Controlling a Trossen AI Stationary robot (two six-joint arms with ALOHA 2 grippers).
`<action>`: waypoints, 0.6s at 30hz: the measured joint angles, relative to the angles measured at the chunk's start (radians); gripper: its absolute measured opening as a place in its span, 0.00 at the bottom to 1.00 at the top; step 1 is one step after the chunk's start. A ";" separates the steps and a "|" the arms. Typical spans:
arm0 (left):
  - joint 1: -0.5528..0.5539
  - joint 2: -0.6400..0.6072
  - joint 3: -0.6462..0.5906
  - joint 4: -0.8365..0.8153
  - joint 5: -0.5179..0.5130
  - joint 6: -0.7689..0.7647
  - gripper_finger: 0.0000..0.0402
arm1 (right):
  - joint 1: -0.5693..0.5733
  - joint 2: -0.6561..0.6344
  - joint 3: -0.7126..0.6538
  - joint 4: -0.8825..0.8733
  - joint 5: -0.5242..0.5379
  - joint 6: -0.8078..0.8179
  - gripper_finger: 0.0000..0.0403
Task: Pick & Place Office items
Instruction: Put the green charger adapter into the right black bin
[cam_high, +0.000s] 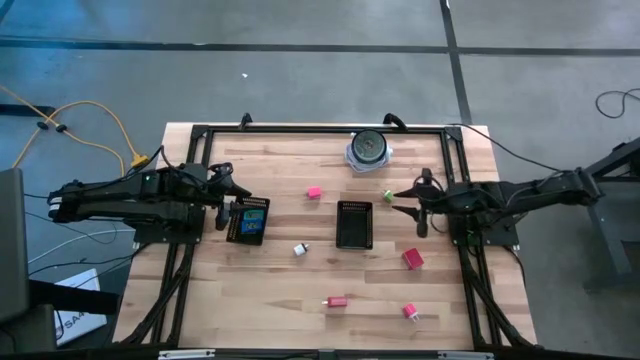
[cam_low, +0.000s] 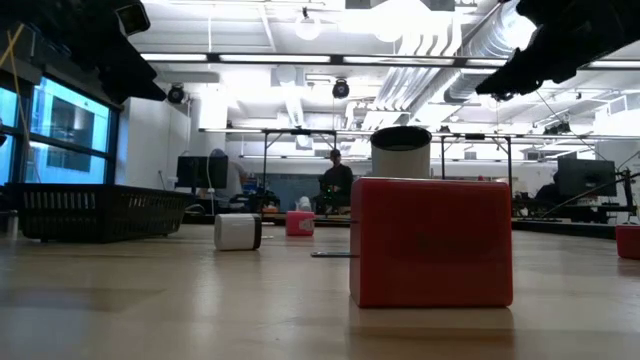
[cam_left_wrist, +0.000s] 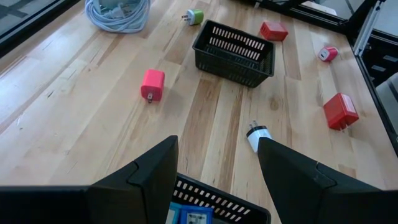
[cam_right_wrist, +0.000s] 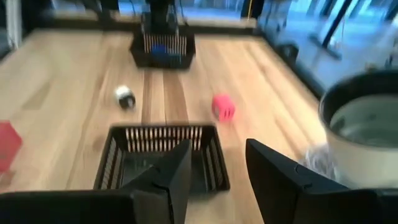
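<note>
A lab or workshop; exposed ceiling ducts (cam_low: 440, 60), strip lights, monitors (cam_low: 200, 170); a person (cam_low: 335, 180) at twelve o'clock.

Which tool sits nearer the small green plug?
Right. The right tool is just beside the green plug, while the left tool hangs over the far tray, across the table.

counter (cam_high: 260, 290): was light wood | middle basket (cam_high: 354, 224): black, empty | left basket (cam_high: 247, 221): black, near the left edge | round grey disc (cam_high: 369, 149): sat at the back
</note>
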 joint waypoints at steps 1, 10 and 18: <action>0.000 0.000 0.000 0.000 0.000 0.000 0.54 | 0.000 0.016 0.017 -0.031 0.000 0.016 0.35; 0.000 0.000 0.000 0.000 0.000 0.000 0.54 | 0.000 0.099 0.107 -0.202 -0.131 0.137 0.35; 0.000 0.000 0.000 0.000 0.000 0.000 0.54 | 0.030 0.179 0.192 -0.284 -0.143 0.100 0.35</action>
